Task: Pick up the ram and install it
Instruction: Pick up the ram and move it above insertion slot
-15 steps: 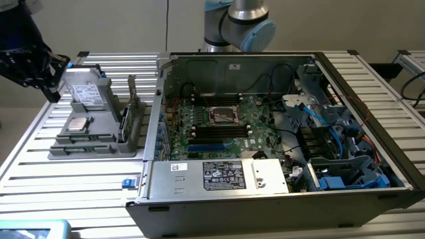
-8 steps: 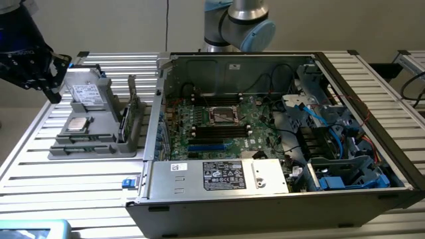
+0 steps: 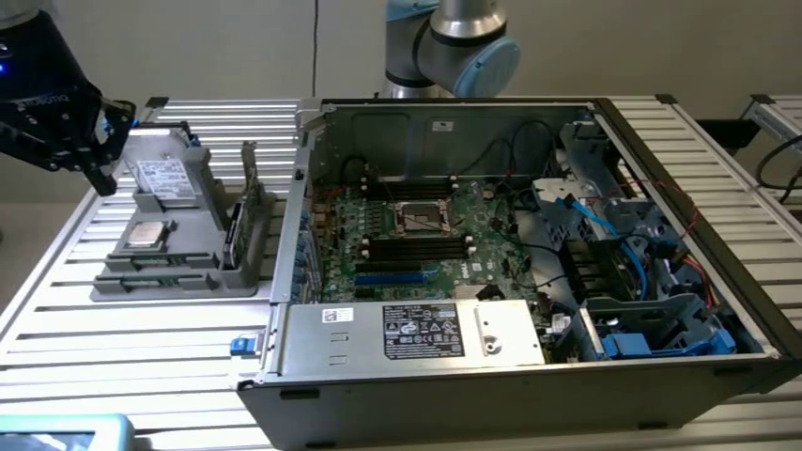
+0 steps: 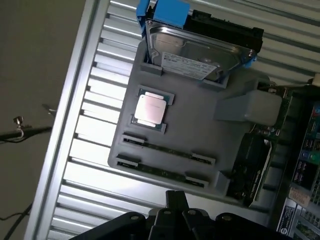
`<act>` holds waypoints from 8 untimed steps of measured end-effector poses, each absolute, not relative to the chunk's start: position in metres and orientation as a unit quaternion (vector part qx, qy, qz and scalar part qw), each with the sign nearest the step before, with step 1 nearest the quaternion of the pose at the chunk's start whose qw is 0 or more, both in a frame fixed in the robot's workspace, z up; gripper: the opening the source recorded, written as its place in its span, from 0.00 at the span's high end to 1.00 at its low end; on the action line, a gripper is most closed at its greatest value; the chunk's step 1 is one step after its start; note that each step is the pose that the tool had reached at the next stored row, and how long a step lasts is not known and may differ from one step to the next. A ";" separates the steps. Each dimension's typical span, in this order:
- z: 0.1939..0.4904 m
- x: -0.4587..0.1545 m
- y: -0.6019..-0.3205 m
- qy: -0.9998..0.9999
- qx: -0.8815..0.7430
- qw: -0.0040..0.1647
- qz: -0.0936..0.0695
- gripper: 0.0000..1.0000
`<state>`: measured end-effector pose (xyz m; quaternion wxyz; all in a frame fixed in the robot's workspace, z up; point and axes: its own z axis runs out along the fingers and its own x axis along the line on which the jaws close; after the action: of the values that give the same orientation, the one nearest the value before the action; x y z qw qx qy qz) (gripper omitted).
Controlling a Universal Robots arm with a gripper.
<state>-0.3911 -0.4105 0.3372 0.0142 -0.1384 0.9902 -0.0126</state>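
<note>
Ram point(image 4: 167, 151) update for you: open PC case point(image 3: 439, 127) at the exterior view's right, gray tray point(image 3: 188, 252) beside it, gripper point(image 4: 175, 196) above the tray, fingers pressed together, empty. Two sticks lie slotted in that tray.

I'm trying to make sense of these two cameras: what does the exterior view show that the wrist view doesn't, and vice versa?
Exterior view: the inside of the open computer case, with its green motherboard and black memory slots, and the robot arm behind. Wrist view: more of the blue bracket on the hard drive, and a thin wire beside the table. Both: the gray tray holding the hard drive, the silver processor chip and two ram sticks, with the shut, empty gripper near it.
</note>
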 end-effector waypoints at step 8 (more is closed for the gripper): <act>0.337 -0.391 -0.411 0.977 -0.210 0.015 -0.012 0.89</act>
<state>-0.3911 -0.4105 0.3372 0.0148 -0.2102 0.9775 -0.0116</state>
